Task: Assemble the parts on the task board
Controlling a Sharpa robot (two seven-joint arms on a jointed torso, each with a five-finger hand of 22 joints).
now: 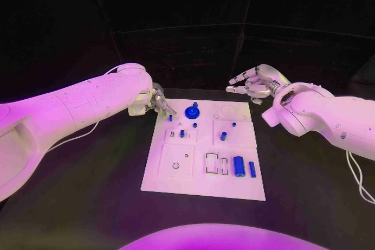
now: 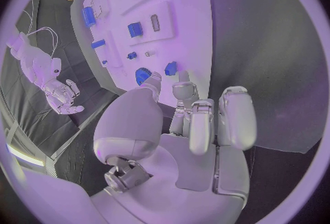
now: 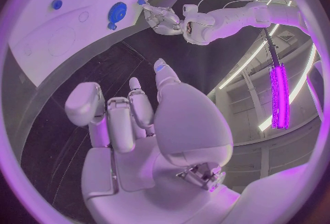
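White board (image 1: 205, 186) lies mid-table, blue parts on it. Left hand (image 1: 159, 104) hovers just over a small blue peg (image 1: 169, 117) at the far-left corner, fingertips close together; right hand (image 1: 251, 85) hovers open, fingers apart, off the far-right corner.

The left arm (image 1: 70, 111) comes in low across the table. Its left hand (image 1: 159, 103) points down, with fingertips (image 2: 184, 76) close together and nothing between them that can be seen. The right arm (image 1: 328, 117) bends at the wrist. Its right hand (image 1: 251, 83) is up off the table. Its fingers (image 3: 113, 119) are spread apart and hold nothing.
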